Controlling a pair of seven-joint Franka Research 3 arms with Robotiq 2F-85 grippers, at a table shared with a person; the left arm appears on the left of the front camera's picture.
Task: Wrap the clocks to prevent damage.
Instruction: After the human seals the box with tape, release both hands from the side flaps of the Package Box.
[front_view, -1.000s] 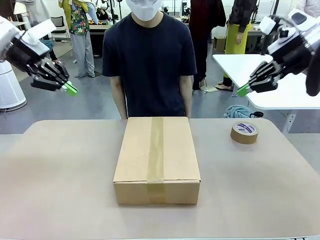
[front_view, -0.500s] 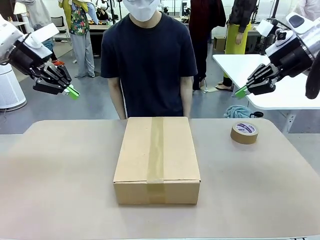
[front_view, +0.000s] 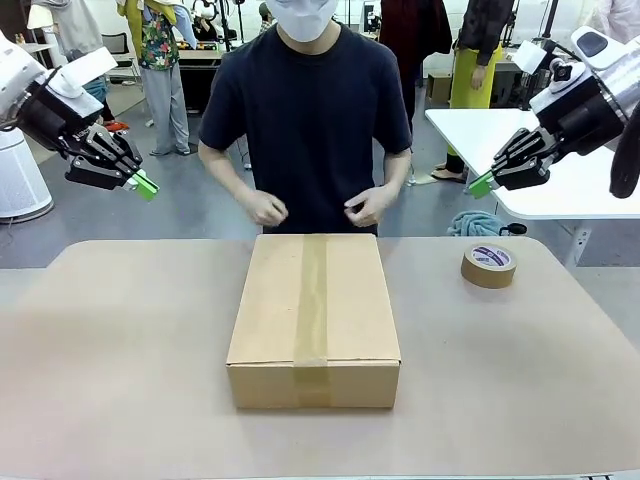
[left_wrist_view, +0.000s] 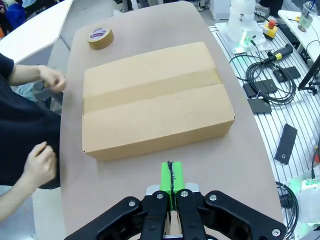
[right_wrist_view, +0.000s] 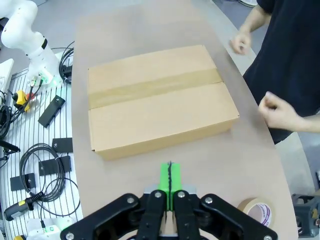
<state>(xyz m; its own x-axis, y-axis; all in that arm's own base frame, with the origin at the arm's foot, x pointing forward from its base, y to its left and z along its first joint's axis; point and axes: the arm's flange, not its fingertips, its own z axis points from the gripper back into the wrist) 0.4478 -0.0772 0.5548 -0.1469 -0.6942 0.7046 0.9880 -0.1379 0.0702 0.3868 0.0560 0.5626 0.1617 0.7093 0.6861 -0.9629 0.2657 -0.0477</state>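
One cardboard box (front_view: 314, 318), taped shut along its top, sits at the centre of the counter (front_view: 120, 350). One roll of tape (front_view: 489, 265) lies to its upper right. The person's two hands (front_view: 262, 208) hang loosely fisted just above the box's far edge. At upper left the left pincer (front_view: 146, 185), at upper right the right pincer (front_view: 482, 183): both closed, empty, held high.

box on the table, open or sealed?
Sealed. The cardboard box has its flaps flat, with a tape strip running along the top seam and down the near side.
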